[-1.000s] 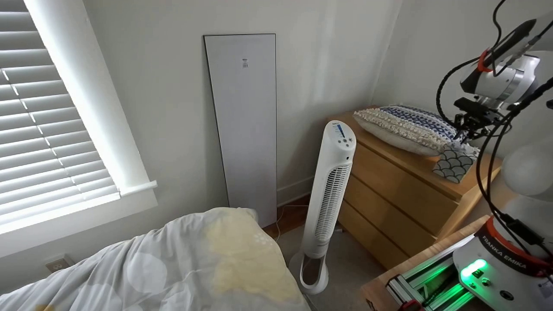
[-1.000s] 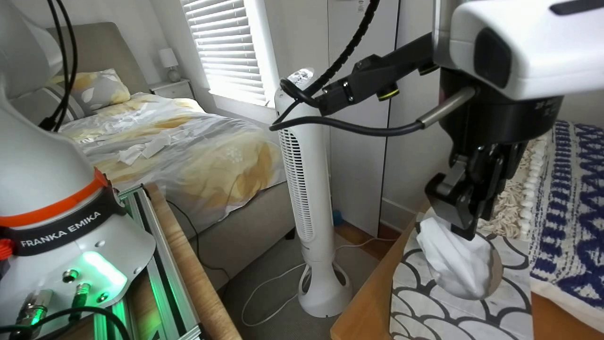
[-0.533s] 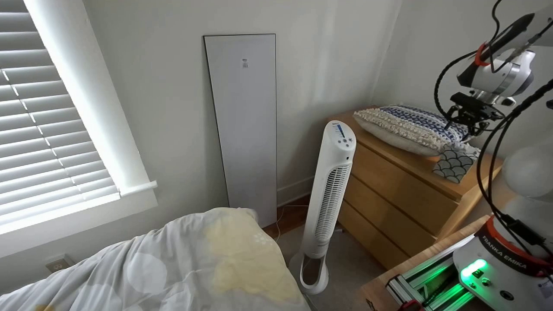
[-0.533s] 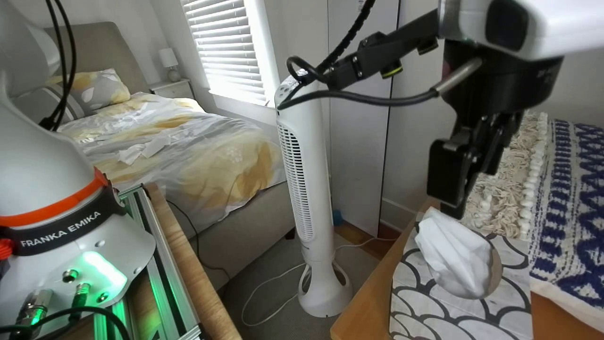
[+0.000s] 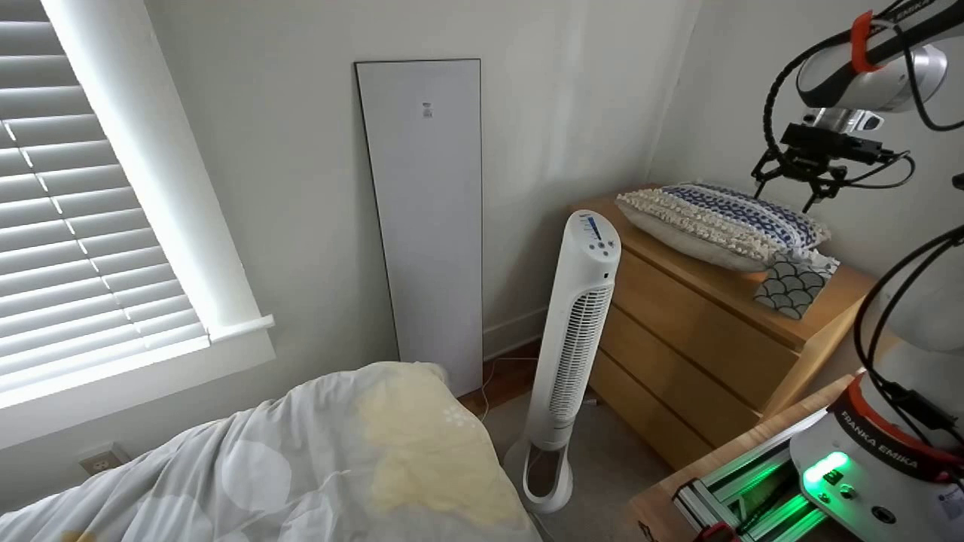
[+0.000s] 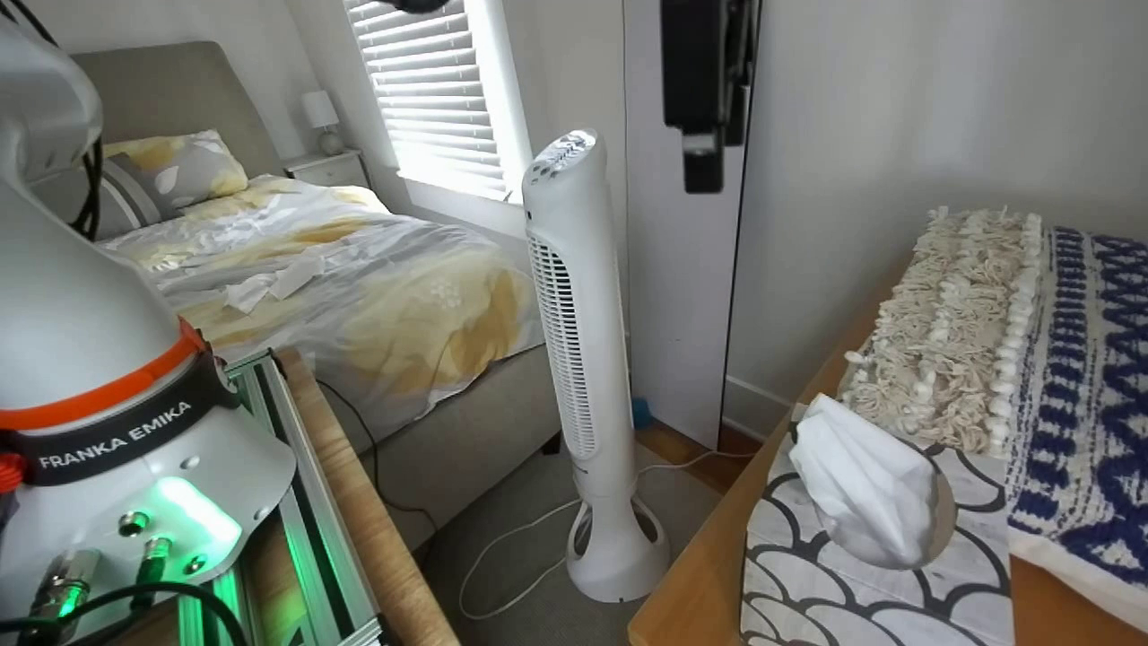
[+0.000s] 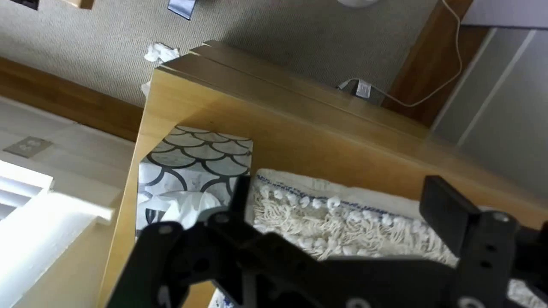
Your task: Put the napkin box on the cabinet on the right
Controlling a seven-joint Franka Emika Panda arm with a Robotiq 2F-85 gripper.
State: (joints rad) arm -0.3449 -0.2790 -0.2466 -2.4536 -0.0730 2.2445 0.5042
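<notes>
Napkin box (image 5: 792, 287) sits on the cabinet (image 5: 697, 335), well below the tool (image 5: 782, 202).

Arm (image 5: 851, 79) lifted off. A second ago the jaws stood down at the tissue (image 6: 865, 489) of the napkin box (image 6: 879, 597), half a second ago just above; now higher, well apart from it, over the pillow (image 5: 723, 218), the gap between them reading wider. In an exterior view the arm's white end has left the frame; one dark tip shows at top, in front of the panel (image 6: 682, 314). Tissue now uncovered. Black cables (image 5: 866, 331) shifted, baring more of the worktop's (image 5: 843, 301) end.
</notes>
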